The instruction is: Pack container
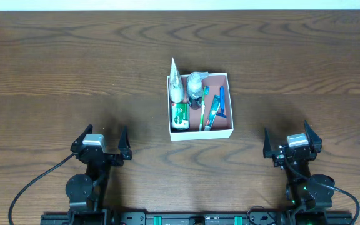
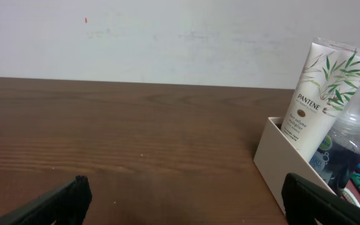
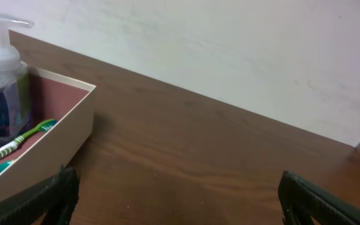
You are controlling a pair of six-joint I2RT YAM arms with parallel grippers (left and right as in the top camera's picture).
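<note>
The white cardboard container [image 1: 229, 106] with a pinkish-brown inside sits at the table's middle. It holds a white Pantene tube [image 1: 177, 81], a clear pump bottle [image 1: 196, 85], a green box [image 1: 179, 115], a green toothbrush [image 1: 202, 112] and blue items [image 1: 217, 107]. My left gripper [image 1: 100, 142] is open and empty near the front left, apart from the container. My right gripper [image 1: 292, 142] is open and empty at the front right. The left wrist view shows the container wall [image 2: 274, 156], tube [image 2: 317, 100] and bottle [image 2: 345, 140]. The right wrist view shows the container [image 3: 61, 140], bottle [image 3: 2, 94] and toothbrush [image 3: 17, 145].
The dark wooden table [image 1: 74, 69] spreads on all sides of the container. A pale wall [image 2: 167, 37] stands beyond the table's far edge. Cables run from both arm bases at the front edge.
</note>
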